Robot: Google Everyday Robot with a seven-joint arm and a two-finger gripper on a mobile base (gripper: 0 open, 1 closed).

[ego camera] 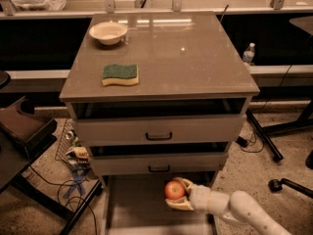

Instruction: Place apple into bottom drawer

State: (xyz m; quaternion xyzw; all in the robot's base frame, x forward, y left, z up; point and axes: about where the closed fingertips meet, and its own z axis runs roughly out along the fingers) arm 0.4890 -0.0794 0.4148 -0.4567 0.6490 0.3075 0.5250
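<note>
We note claw (175, 193) gripping apple (174, 190) over bottom drawer (134, 207); released high, it may bounce out.

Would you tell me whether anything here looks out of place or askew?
Nothing stands out. The pincer holds the apple over the open bottom drawer; bowl and sponge sit neatly on top.
</note>
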